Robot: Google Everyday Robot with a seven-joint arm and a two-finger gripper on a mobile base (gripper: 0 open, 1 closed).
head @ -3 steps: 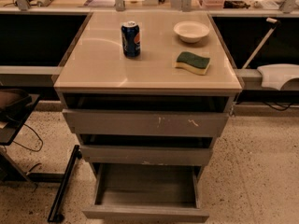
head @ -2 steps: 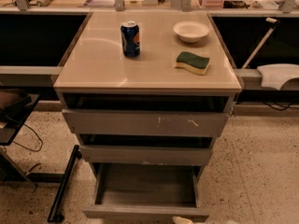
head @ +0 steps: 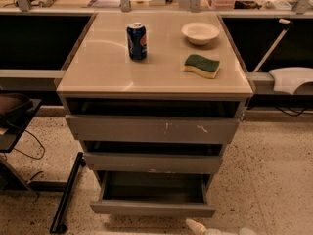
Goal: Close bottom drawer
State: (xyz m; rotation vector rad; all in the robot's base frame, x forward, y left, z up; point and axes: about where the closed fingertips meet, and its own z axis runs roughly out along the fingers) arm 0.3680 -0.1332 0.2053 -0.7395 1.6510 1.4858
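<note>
The gripper (head: pixel 200 226) has come into view at the btm edge, low over the floor, just in front of the bottom drawer (head: pixel 152 208) and toward its right half. A sec ago it was only just coming into shot. Only a pale sliver of it shows, so whether it's spread or pressed together can't be told.

The drawer's front also sits higher in the view than before, i.e. nearer the cabinet, w/ less of its grey base showing. It's prob. been nudged partway in. It's not shut yet: it's pulled out further than the middle drawer (head: pixel 153 163) and top drawer (head: pixel 152 129), which are both ajar too.

The can (head: pixel 137 41), bowl (head: pixel 200 33) and sponge (head: pixel 201 65) on the top haven't moved.

So the closing looks underway, approx half done, and needs a straight push on the front.
</note>
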